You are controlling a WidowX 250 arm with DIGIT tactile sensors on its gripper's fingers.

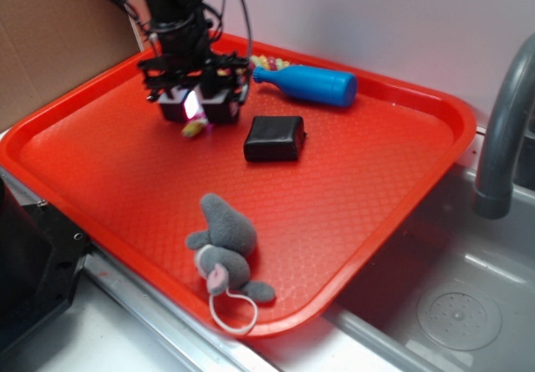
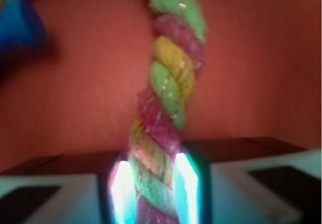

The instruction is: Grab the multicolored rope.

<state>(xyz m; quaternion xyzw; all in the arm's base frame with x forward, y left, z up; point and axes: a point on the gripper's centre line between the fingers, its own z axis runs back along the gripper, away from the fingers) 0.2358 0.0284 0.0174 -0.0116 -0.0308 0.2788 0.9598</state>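
The multicolored rope [image 2: 168, 88], braided in yellow, pink and green, runs up the middle of the wrist view and curves left at the top. Its near end lies squeezed between the two lit pads [image 2: 185, 183] of my gripper [image 2: 153, 186], which is shut on it. In the exterior view my gripper [image 1: 197, 114] hangs low over the far left of the red tray [image 1: 359, 213], with a bit of the rope [image 1: 195, 127] showing under it and another stretch [image 1: 267, 60] behind the blue bottle's neck.
A blue bottle [image 1: 311, 84] lies on its side at the tray's far edge. A black block [image 1: 274, 138] sits just right of my gripper. A grey plush mouse [image 1: 224, 247] with a white cord tail lies near the front rim. A sink and grey faucet [image 1: 501, 129] stand right.
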